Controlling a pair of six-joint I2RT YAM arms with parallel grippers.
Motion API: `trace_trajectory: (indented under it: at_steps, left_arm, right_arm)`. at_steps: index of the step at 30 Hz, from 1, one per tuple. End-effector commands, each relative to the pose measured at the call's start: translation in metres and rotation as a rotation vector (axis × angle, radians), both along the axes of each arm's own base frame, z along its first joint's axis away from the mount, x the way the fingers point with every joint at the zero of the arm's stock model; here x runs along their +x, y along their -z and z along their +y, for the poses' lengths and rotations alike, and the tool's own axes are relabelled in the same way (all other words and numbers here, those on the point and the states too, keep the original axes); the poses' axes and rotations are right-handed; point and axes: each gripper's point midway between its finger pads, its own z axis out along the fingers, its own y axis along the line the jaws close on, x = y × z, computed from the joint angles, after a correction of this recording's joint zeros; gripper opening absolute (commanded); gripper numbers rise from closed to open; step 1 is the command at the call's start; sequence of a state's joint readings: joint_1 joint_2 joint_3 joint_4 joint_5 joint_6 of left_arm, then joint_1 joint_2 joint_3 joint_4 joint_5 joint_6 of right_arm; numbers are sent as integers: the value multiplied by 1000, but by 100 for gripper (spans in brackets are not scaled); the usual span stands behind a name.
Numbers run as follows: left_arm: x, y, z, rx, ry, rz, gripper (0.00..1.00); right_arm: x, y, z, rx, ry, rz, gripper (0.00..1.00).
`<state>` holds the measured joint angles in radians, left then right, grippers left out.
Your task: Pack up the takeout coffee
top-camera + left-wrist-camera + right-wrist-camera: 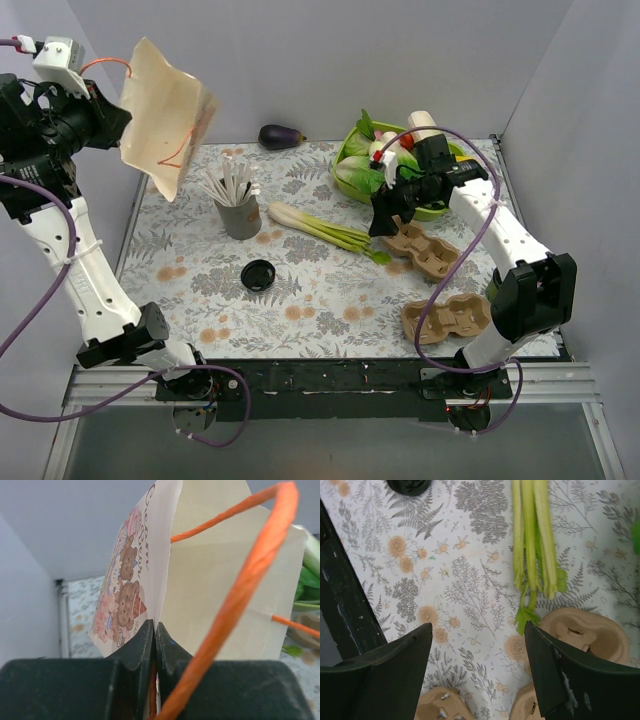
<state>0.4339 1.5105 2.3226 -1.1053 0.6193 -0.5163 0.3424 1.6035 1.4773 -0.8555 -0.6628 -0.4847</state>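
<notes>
Floral tablecloth beneath wide-apart right jaws; left jaws tight on paper bag, bear print wrist-view only.

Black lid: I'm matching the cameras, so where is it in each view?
Top external: black lid near the middle, left of centre.
Left wrist: not in it; paper bag fills most.
Right wrist: lid at the top edge, cut off.
Shared landmark: floral tablecloth.

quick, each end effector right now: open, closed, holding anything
Left end effector: closed on the paper bag.
Right end effector: open, holding nothing.
</notes>
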Motion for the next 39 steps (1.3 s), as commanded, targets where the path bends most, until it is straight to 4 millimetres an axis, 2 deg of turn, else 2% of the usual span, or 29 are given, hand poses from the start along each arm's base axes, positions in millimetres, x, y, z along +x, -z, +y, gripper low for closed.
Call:
trace_trajectory:
  at_steps: [1,2,4,5,8,12,13,14,15,19,21,22,24,25,27,28,32,34,39]
  left_arm:
    - [-19,-31,-69,-55,355,-120,0]
    - [-22,-35,-77,-54,407,-137,0]
    - [-22,-36,-89,-73,460,-139,0]
    - [-19,-33,-92,-89,483,-127,0]
    - [-15,-23,-114,-144,571,-79,0]
    - [-12,3,-148,-180,654,-1,0]
    - [-16,9,-164,-182,700,16,0]
    - [-15,23,-172,-192,718,54,0]
    - [-16,28,-179,-189,734,69,0]
    - [-31,59,-230,-171,870,174,0]
    - [-33,72,-241,-141,897,196,0]
    - [-36,85,-250,-132,919,246,0]
    - [-39,98,-256,-107,952,281,0]
    - [-42,113,-259,-116,968,352,0]
    - [-50,128,-263,-119,1005,418,0]
    - [-60,140,-263,-108,1032,471,0]
    - [-75,176,-266,-106,1075,606,0]
    - [-79,191,-267,-82,1074,645,0]
    - [-73,211,-274,-51,1092,688,0]
  right_arm:
    - [38,-25,-25,9,197,-78,81]
    - [48,-30,-39,35,273,-53,81]
    - [58,-33,-55,65,339,-15,80]
    - [66,-37,-69,84,386,-9,79]
    - [77,-41,-91,94,460,2,79]
    - [80,-48,-103,58,496,-47,78]
    - [81,-50,-105,48,504,-60,78]
    - [81,-50,-108,38,513,-67,78]
    - [80,-53,-108,37,513,-78,78]
    - [70,-57,-109,35,503,-91,78]
    - [65,-60,-111,31,500,-108,78]
    - [63,-60,-111,28,492,-111,77]
    - [51,-63,-109,23,428,-129,77]
    - [45,-63,-108,19,392,-141,78]
    - [20,-63,-103,13,254,-163,77]
    - [11,-60,-102,9,218,-166,78]
    - [-38,-25,-107,-60,63,-143,77]
    - [-59,-15,-109,-96,-18,-169,77]
    - [-103,24,-120,-215,-191,-214,77]
